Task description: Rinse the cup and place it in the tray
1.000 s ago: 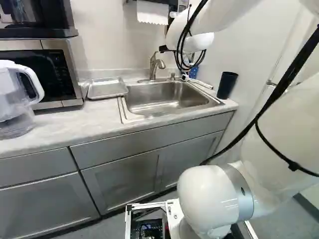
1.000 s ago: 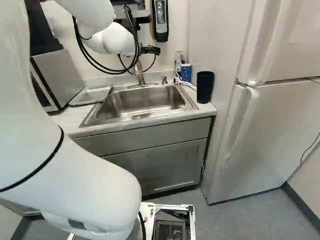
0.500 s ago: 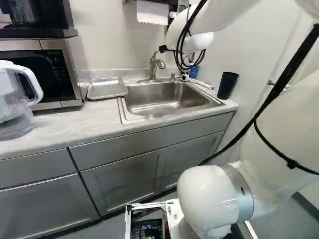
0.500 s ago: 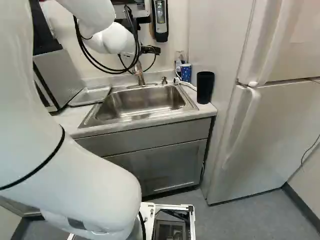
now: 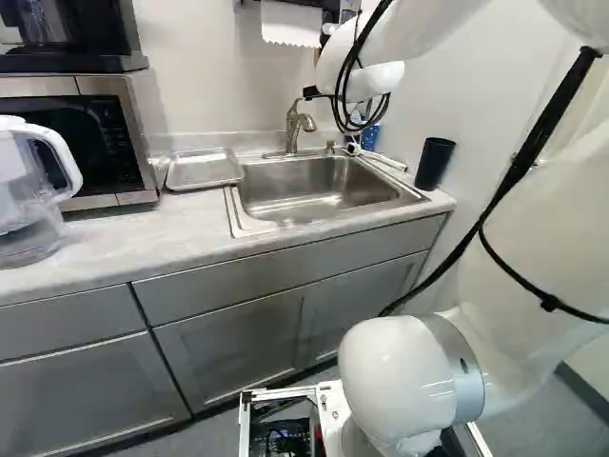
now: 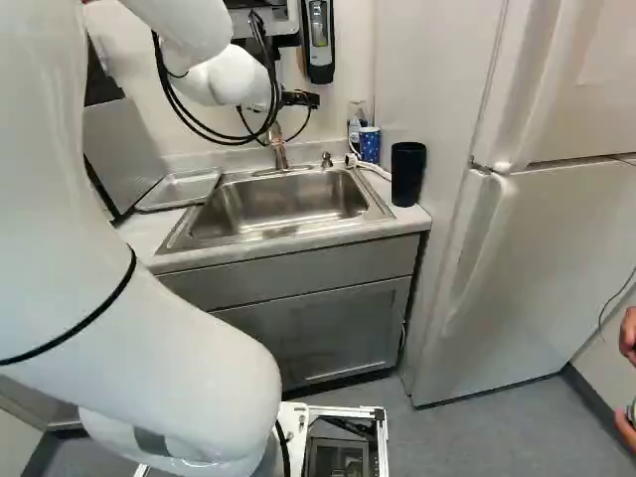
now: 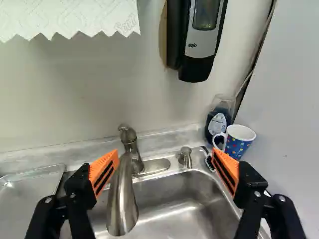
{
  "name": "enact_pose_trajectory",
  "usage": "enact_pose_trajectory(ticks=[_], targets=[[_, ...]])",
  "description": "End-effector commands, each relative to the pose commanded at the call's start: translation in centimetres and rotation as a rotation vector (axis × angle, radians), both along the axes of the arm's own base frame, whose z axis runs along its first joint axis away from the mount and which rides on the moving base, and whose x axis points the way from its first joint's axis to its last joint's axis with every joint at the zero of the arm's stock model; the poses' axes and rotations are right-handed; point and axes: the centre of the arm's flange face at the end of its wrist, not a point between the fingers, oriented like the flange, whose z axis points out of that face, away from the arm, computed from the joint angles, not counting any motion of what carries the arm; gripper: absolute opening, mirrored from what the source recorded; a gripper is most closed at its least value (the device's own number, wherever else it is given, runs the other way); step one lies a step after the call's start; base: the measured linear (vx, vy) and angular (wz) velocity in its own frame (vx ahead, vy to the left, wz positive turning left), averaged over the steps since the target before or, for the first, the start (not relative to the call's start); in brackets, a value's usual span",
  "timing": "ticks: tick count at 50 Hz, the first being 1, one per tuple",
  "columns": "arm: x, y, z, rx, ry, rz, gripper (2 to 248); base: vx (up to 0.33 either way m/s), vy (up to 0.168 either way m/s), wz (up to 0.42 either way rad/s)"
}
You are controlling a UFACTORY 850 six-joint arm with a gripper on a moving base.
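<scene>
My gripper [image 6: 298,100] shows only as a dark part past the wrist in the right base view. In the wrist view, the gripper [image 7: 164,172] stands wide open above the sink [image 7: 194,189], holding nothing; the faucet [image 7: 123,199] appears between its fingers. The blue patterned mug [image 7: 239,139] with a white handle stands upright in the corner behind the sink, ahead of one finger. A tall dark cup [image 6: 407,174] stands upright at the counter's right end. The metal tray [image 5: 205,168] lies flat on the counter, left of the sink, with nothing seen in it.
A dark bottle [image 7: 218,122] stands beside the mug. Soap dispenser [image 7: 199,40] and paper towel [image 7: 70,17] hang on the wall. Microwave [image 5: 95,133] and pitcher [image 5: 38,190] stand left; a fridge [image 6: 556,258] stands right. A person's hand [image 6: 628,338] shows near the fridge.
My arm has shifted slightly: its near part moved right in the right base view, its wrist slightly left in the left base view. A hand has appeared at the right base view's edge.
</scene>
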Motion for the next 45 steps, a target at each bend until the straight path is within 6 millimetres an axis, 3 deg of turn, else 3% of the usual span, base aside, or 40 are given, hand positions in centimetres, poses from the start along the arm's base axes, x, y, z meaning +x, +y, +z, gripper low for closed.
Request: enact_pose_trajectory(ticks=[45], targets=[[3.5,0.0,-0.2,0.0,0.033,0.0,247,0.0,0.0,0.0]])
